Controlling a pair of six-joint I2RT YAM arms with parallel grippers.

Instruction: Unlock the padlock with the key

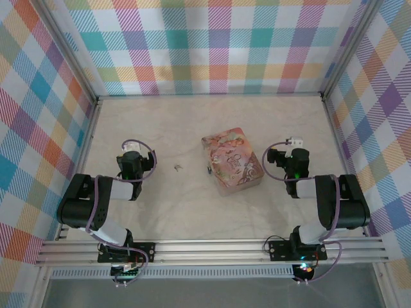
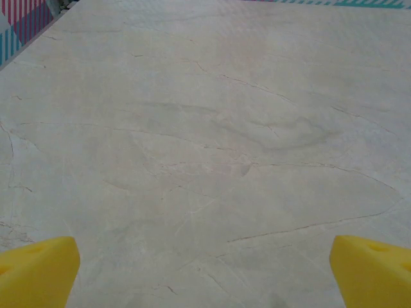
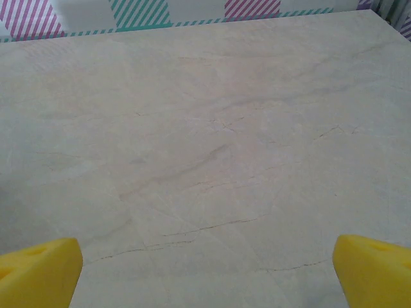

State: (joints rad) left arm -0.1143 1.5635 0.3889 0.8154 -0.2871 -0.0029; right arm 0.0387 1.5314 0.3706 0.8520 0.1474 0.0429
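Key and padlock lie free on the table; both grippers are wide open.

From above, we see the key (image 1: 178,167) lying alone between the left gripper (image 1: 131,154) and the pink tin (image 1: 231,160), with the padlock (image 1: 208,170) just beside the tin's left edge. At the left wrist, our yellow fingers (image 2: 38,269) are spread wide over bare table (image 2: 205,128). At the right wrist, the right gripper (image 3: 205,276) is equally splayed and holds nothing. We judge the key light, thin and slippery, best pinched by its flat head. The lock looks hard and apt to skid.

Table (image 1: 160,128) matt, marble-veined stone look; tin (image 1: 231,160) smooth, printed; key (image 1: 177,167) pale metal; left claw (image 2: 205,282) pads (image 2: 38,273) matt yellow.
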